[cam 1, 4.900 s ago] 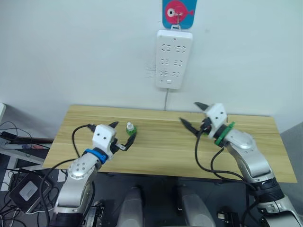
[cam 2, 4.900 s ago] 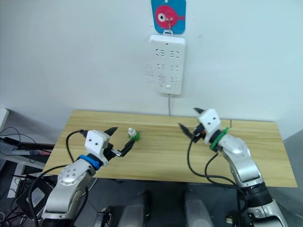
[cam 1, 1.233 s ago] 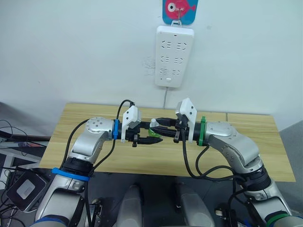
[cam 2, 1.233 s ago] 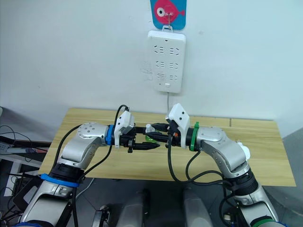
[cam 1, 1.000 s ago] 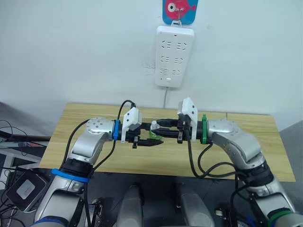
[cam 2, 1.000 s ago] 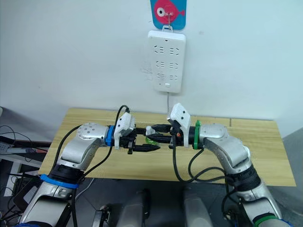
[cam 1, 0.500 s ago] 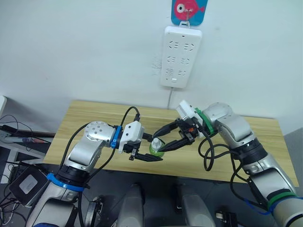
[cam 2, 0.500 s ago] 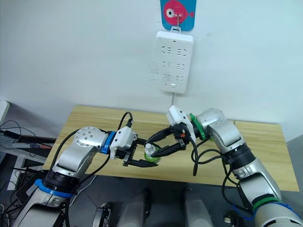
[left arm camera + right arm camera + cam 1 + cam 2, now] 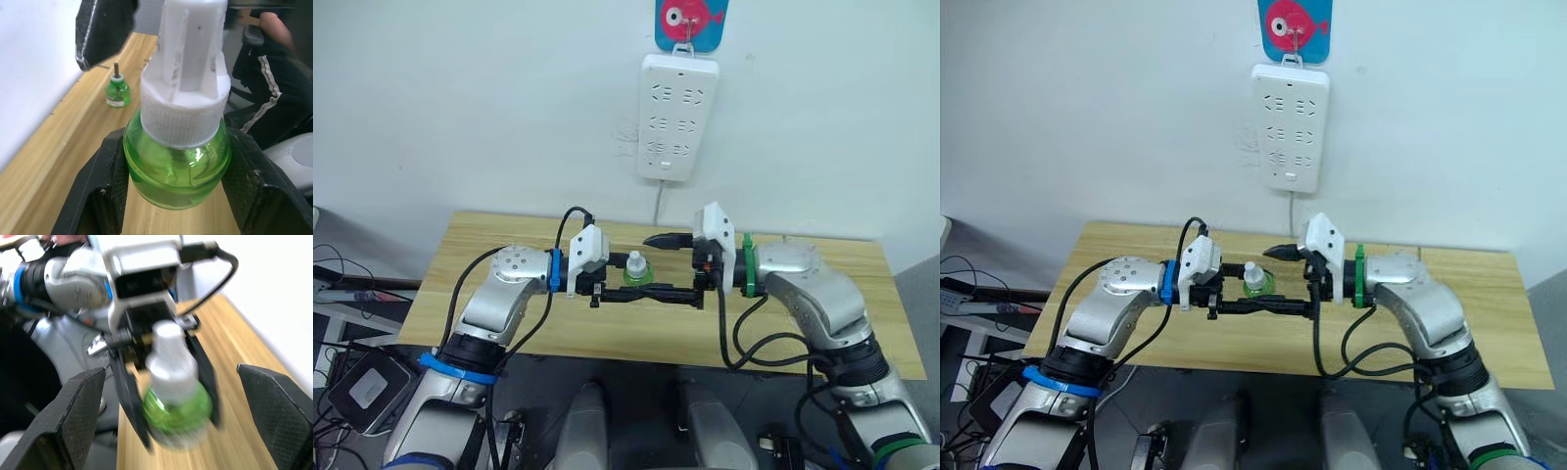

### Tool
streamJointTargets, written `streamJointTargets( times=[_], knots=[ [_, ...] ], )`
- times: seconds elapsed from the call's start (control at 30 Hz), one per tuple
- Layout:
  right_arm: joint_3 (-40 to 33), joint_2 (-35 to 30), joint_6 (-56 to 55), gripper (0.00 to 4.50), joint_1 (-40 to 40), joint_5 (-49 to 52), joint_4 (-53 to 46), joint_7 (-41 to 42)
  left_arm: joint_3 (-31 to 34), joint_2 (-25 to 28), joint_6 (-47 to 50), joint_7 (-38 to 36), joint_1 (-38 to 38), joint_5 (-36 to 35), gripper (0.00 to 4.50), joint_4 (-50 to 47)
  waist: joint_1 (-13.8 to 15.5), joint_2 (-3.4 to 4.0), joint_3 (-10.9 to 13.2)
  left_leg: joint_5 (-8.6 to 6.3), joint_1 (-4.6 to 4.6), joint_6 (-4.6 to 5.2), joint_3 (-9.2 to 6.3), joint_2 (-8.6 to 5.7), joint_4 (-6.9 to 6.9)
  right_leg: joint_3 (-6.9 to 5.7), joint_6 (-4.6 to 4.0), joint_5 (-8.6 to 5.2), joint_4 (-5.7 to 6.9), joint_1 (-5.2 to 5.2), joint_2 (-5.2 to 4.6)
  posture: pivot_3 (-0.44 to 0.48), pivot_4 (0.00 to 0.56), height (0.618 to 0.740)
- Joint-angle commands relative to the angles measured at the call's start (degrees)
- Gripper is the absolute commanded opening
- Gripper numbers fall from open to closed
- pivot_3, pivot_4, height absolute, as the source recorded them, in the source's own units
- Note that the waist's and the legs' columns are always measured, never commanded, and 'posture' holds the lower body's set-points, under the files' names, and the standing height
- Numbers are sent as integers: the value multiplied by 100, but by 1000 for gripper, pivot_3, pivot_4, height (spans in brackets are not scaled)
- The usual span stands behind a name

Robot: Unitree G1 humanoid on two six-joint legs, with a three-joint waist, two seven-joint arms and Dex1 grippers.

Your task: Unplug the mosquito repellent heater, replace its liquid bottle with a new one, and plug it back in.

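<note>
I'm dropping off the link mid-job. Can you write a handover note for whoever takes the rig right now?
Left end effector: shut on the new bottle, held above the table, white cap on.
Right end effector: open, fingers either side of that cap, not gripping.
Old wick bottle: upright on the table near the wall.
Power strip: nothing plugged in.
Done: heater unplugged, old bottle out.
Left: unscrew the cap, fit the new bottle, plug the heater back in.
</note>
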Motion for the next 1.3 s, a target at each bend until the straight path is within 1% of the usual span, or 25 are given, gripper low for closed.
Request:
streamJointTargets(
  times=[0.03,0.1,0.17,0.43,0.47,0.67,0.73,0.8,0.83,0.9,1.3],
  knots=[
    [-57,198,36,4468,78,-9,-267,-485,51,-44,-78,36,-129,39,2267,27,9,0,0,0,-1,0,1,0,2,0,0,0,-2,1,-1,-4,279,740],
    [-45,242,31,4105,104,-21,-254,-603,37,-60,-129,40,-170,89,2267,91,15,0,0,0,-1,-1,2,-2,3,2,1,0,-3,1,-2,-8,279,740],
    [-18,204,25,3577,136,-6,-263,-618,40,-64,-144,23,-182,93,2267,114,19,0,0,0,-2,0,2,-2,3,1,1,0,-4,0,-2,-10,280,740],
    [111,-3,7,557,179,34,-260,-502,48,-58,-135,9,-173,90,2267,94,13,0,0,0,-2,0,1,0,1,-1,0,0,-5,0,0,-5,284,740],
    [124,-13,8,398,179,39,-263,-490,52,-62,-134,13,-169,94,2267,86,13,0,0,0,-2,0,1,0,1,-1,1,0,-5,0,0,-1,285,740],
    [-27,86,141,399,154,278,-272,-504,90,-57,-135,30,-124,99,2267,44,15,0,0,0,-3,0,1,0,1,-1,1,-1,-5,0,0,9,287,740],
    [-64,107,195,1109,132,328,-262,-504,99,-55,-129,48,-98,95,2267,13,16,0,0,0,-3,0,1,0,1,0,1,-1,-6,0,0,14,286,740],
    [-54,111,188,1600,105,322,-238,-516,101,-54,-124,63,-74,88,2267,-20,18,0,0,0,-2,0,1,0,1,0,0,0,-5,0,0,16,286,740],
    [-39,115,167,1991,91,300,-220,-532,100,-56,-120,69,-67,85,2267,-30,18,0,0,0,-2,0,0,0,1,-1,0,0,-5,0,0,16,286,740],
    [8,98,185,2602,81,290,-215,-517,98,-54,-120,78,-50,79,2267,-52,18,0,0,0,-2,0,1,0,1,0,1,0,-5,0,0,19,285,740],
    [293,138,-49,2602,56,9,6,-600,79,-32,-62,72,-16,40,2267,-186,22,0,0,0,-3,0,1,0,1,-1,1,-1,-5,0,0,26,277,740]
  ],
)
